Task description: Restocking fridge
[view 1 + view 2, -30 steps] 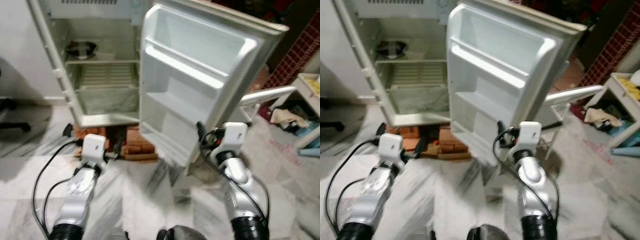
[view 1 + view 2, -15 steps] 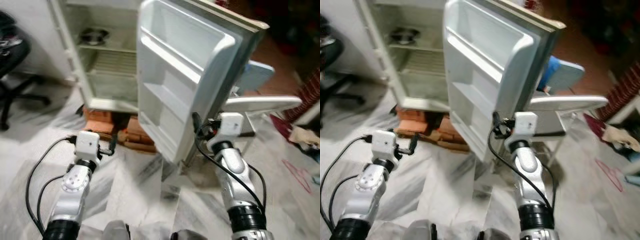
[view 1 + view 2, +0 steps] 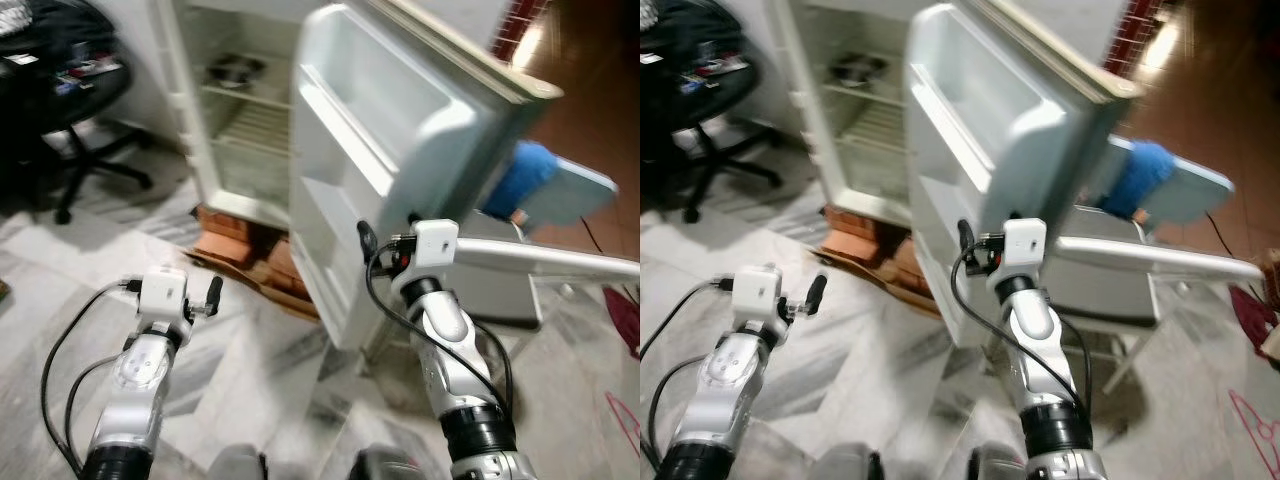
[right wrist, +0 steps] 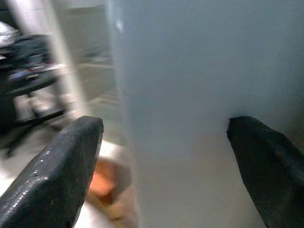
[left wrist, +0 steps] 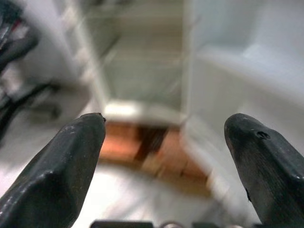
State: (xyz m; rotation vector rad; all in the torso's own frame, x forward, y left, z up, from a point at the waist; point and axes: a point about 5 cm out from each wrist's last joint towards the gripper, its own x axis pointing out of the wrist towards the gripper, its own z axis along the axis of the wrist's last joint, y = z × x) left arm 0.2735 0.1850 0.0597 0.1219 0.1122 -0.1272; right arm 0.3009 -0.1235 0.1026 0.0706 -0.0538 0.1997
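Observation:
The white fridge (image 3: 235, 150) stands open, its shelves bare apart from a metal bowl (image 3: 237, 70) on the top shelf. Its door (image 3: 400, 160) is swung far out toward me, with empty door racks. My right gripper (image 3: 372, 250) is open and held up at the door's free side edge; in the right wrist view the door's pale surface (image 4: 180, 95) lies close ahead between the spread fingers (image 4: 61, 171). Whether it touches the door I cannot tell. My left gripper (image 3: 205, 300) is open and empty, low over the floor in front of the fridge.
Red bricks (image 3: 250, 250) prop up the fridge. A black office chair (image 3: 80, 110) stands at the left. Behind the door on the right are a grey board on legs (image 3: 560, 262) and a blue bundle (image 3: 525, 180). The marble floor (image 3: 270, 390) spreads in front of me.
The whole picture has shifted, so the camera has moved: the fridge now sits further right and the chair has come fully into view. Both arms keep the same raised pose.

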